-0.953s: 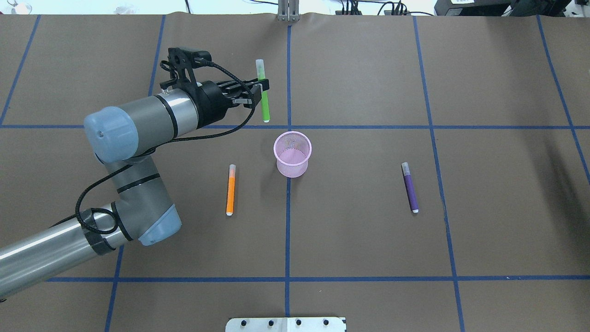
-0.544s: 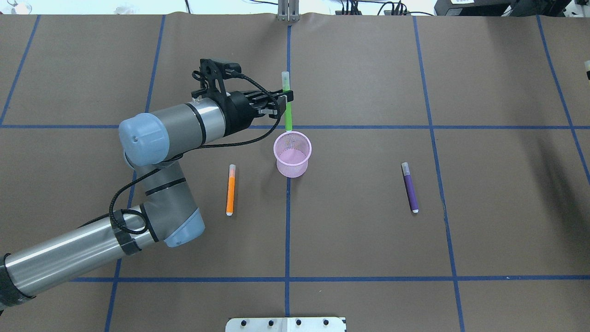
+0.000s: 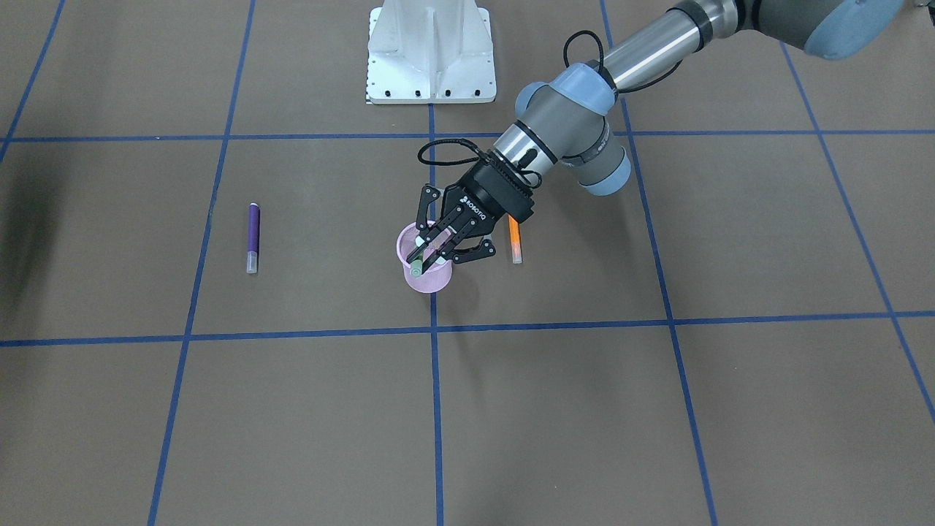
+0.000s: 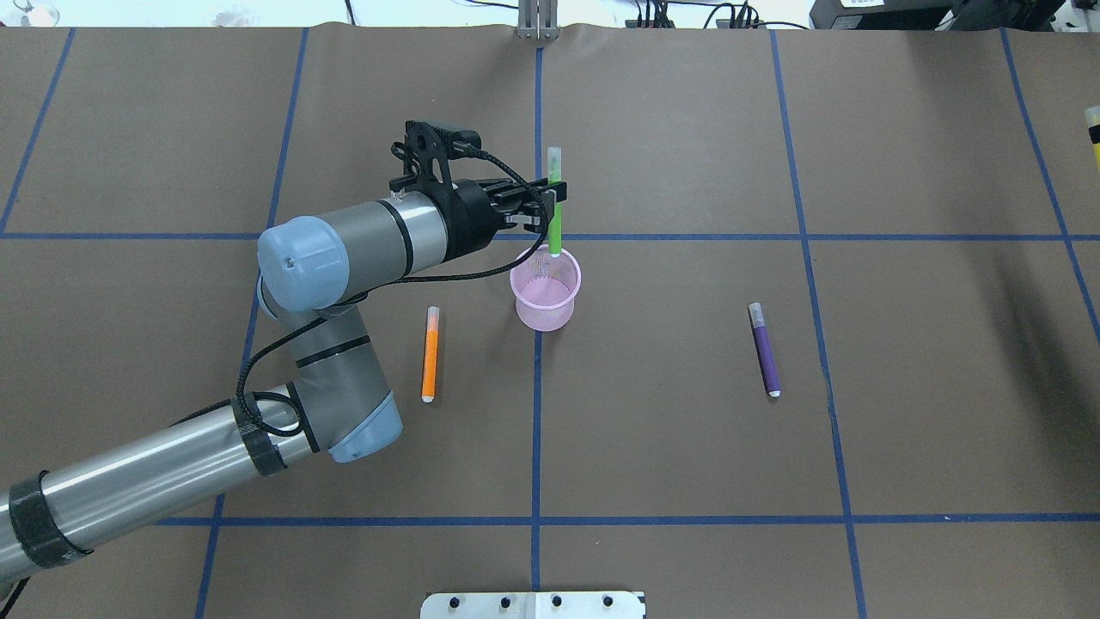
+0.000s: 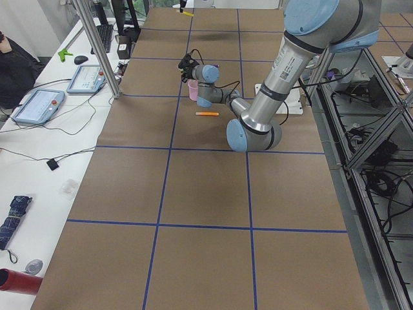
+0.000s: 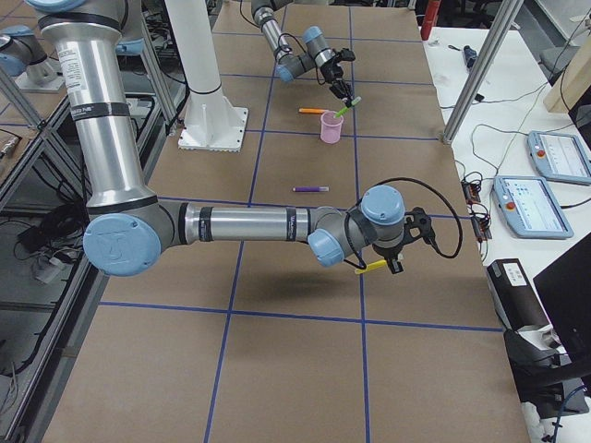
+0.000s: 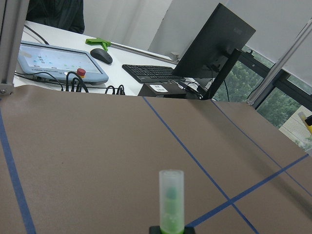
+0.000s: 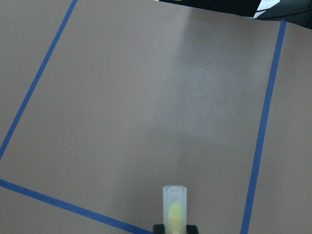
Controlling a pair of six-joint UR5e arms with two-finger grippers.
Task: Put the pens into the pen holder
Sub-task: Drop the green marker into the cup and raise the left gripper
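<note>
Left arm (image 4: pixel 344 245): bent at the elbow, reaching out flat over the tabletop (image 4: pixel 687 430) toward the pen holder (image 4: pixel 546 301).
Left pincer (image 4: pixel 554 199): just above the pen holder, squeezing the green pen (image 4: pixel 556 228).
Green pen: tilted well over, cap on top, low end at the pen holder's rim.
Right pincer (image 6: pixel 383 263): far from the pen holder, gripping the yellow pen (image 8: pixel 174 207).
Orange pen (image 4: pixel 430 354): lying flat near the pen holder, on the robot's left.
Purple pen (image 4: pixel 764 350): lying flat, farther away on the right.

yellow pen (image 4: pixel 1096 155) mostly off-frame
</note>
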